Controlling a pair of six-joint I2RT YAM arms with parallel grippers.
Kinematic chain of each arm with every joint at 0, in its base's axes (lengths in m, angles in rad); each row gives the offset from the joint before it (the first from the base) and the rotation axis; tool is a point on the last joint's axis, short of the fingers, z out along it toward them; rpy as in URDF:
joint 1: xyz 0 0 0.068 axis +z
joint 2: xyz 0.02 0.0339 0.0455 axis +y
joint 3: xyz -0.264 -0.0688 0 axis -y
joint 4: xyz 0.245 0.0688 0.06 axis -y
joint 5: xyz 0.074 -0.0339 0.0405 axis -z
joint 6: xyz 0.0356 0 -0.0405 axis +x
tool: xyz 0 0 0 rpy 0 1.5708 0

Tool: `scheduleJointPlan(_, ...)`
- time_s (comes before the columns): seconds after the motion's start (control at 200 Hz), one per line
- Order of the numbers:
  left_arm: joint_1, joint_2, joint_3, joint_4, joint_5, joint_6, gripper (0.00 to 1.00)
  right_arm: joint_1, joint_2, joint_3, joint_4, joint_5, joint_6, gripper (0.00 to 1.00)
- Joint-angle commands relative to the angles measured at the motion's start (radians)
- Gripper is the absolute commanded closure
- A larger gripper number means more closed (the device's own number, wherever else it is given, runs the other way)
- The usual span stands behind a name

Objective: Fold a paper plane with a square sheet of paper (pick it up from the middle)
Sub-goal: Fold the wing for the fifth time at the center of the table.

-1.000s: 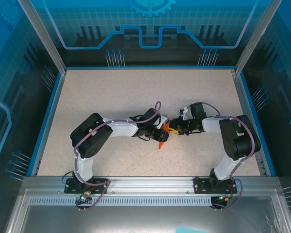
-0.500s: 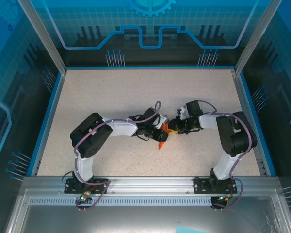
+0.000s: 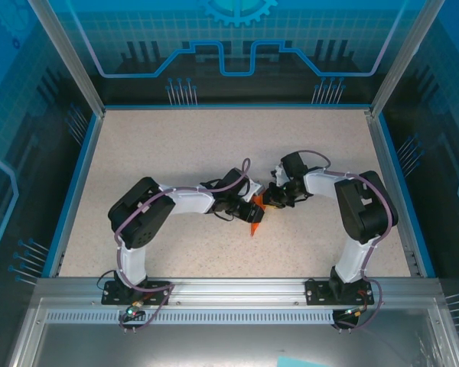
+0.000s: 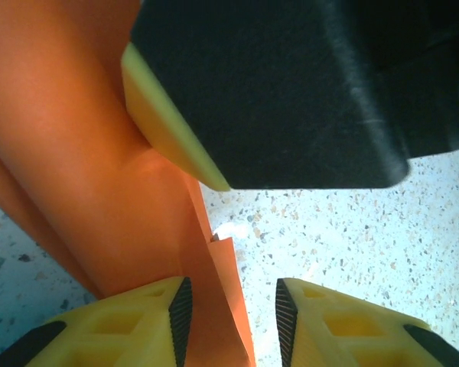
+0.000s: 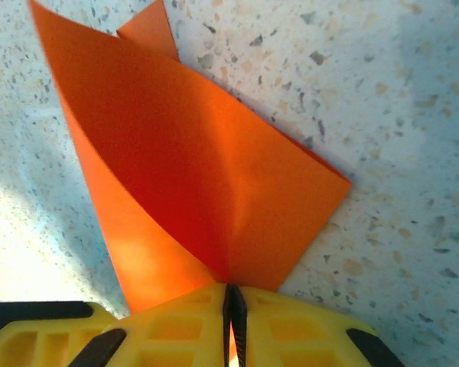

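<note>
On the speckled table [image 3: 214,145], near its middle, the left gripper [image 4: 232,298] was seen with its jaws held apart, an edge of the orange paper plane [image 5: 199,176] lying loose between them. The plane was placed between both grippers, its tip pointed toward the near edge. At the right, the right gripper [image 5: 231,297] was pressed closed on the paper's fold.

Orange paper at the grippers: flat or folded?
Folded. The bright orange paper plane shows creased, overlapping layers meeting at a ridge, pinched in the shut right gripper.
</note>
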Motion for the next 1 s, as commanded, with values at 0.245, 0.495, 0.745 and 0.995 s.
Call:
scheduleJointPlan(0.245, 0.003, -0.162, -0.016, -0.111, -0.025, -0.068, 0.6, 0.042, 0.073, -0.013, -0.115, 0.236, -0.038, 0.86)
scheduleJointPlan(0.495, -0.108, -0.228, -0.073, -0.229, -0.336, -0.234, 0.57, 0.042, 0.087, -0.016, -0.093, 0.212, -0.031, 0.87)
scheduleJointPlan(0.745, -0.212, -0.179, -0.062, -0.276, -0.513, -0.313, 0.57, 0.04, 0.083, -0.023, -0.089, 0.197, -0.032, 0.87)
scheduleJointPlan(0.995, -0.24, -0.125, -0.052, -0.252, -0.521, -0.293, 0.57, 0.039, 0.08, -0.03, -0.08, 0.177, -0.03, 0.87)
